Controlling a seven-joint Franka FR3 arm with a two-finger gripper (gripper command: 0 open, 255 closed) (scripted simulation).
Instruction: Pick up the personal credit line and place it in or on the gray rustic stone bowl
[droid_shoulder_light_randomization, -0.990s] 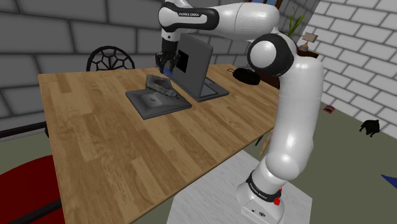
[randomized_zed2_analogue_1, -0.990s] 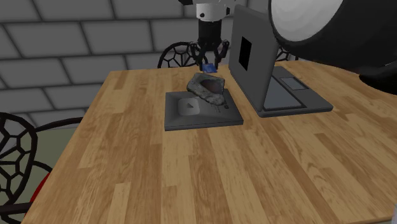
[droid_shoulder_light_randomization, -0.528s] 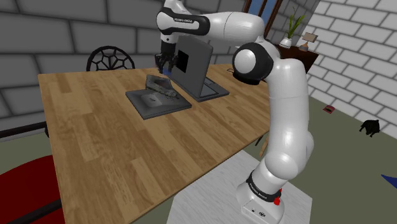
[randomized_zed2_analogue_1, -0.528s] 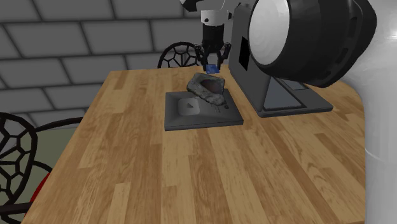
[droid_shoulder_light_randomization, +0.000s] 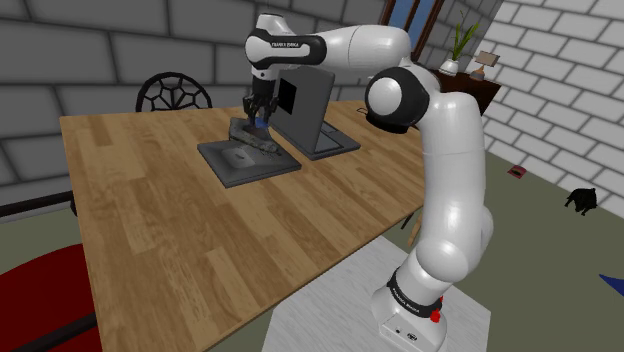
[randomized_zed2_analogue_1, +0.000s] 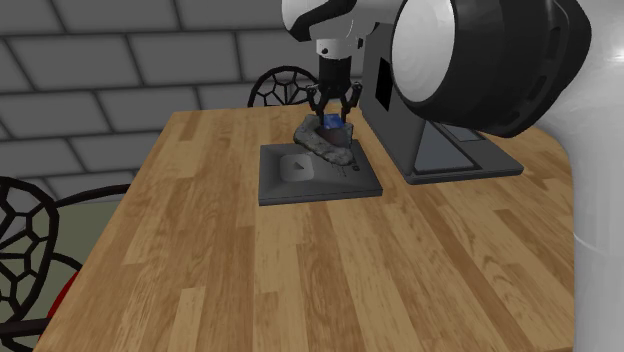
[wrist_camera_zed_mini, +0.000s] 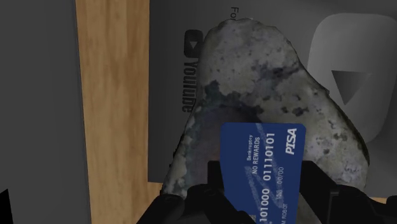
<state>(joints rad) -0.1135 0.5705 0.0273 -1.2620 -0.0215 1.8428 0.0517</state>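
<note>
A blue credit card (wrist_camera_zed_mini: 261, 165) with white print is clasped between my black fingers (wrist_camera_zed_mini: 313, 181). It hangs just over the hollow of the grey mottled stone bowl (wrist_camera_zed_mini: 254, 76). The bowl (droid_shoulder_light_randomization: 254, 138) rests on a dark grey flat plaque (droid_shoulder_light_randomization: 250, 162) on the wooden table (droid_shoulder_light_randomization: 180, 220). My gripper (droid_shoulder_light_randomization: 258, 120) points straight down at the bowl's far side. Seen across the table, the gripper (randomized_zed2_analogue_1: 333, 118) holds the card (randomized_zed2_analogue_1: 333, 122) right at the bowl (randomized_zed2_analogue_1: 325, 145). Whether the card touches the stone I cannot tell.
An open dark laptop (droid_shoulder_light_randomization: 312, 105) stands right beside the bowl, close to the arm. The plaque (randomized_zed2_analogue_1: 318, 175) carries a play-button logo. A black wire chair (droid_shoulder_light_randomization: 173, 92) stands behind the table, another (randomized_zed2_analogue_1: 25, 250) at its near corner. A red shape (droid_shoulder_light_randomization: 40, 290) lies on the floor.
The gripper has come down with the card, from above the bowl to the level of its rim. The arm's elbow swung aside earlier.
</note>
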